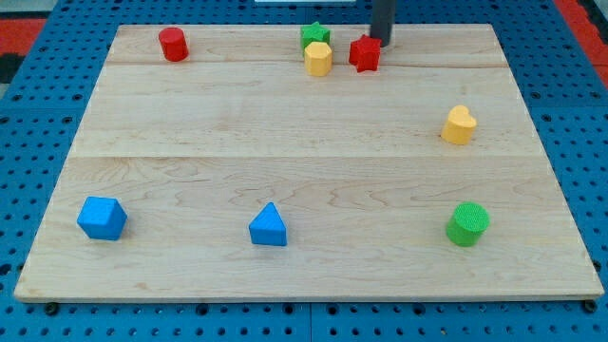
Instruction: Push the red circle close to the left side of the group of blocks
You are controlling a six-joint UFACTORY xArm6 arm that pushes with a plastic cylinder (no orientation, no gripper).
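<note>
Red circle (pixel 173 44) sits at the surface's far left corner, roughly 9 o'clock from my tip (pixel 382 44), well apart. Group lies between them: green star (pixel 314 34), yellow hexagon (pixel 318 58), red star (pixel 365 53), tip just beside the last at its 1 o'clock. Round block, no long axis or heading. No hand fitted, bare rod, nothing held. Tip likely needs to get round to the circle's 9 o'clock side, then push toward 3

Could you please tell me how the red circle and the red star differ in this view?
The red circle is a round cylinder; the red star is pointed. The red circle stands alone near the view's top left; the red star sits beside the yellow hexagon and green star. My tip is right by the red star, far from the circle. Both are red.
</note>
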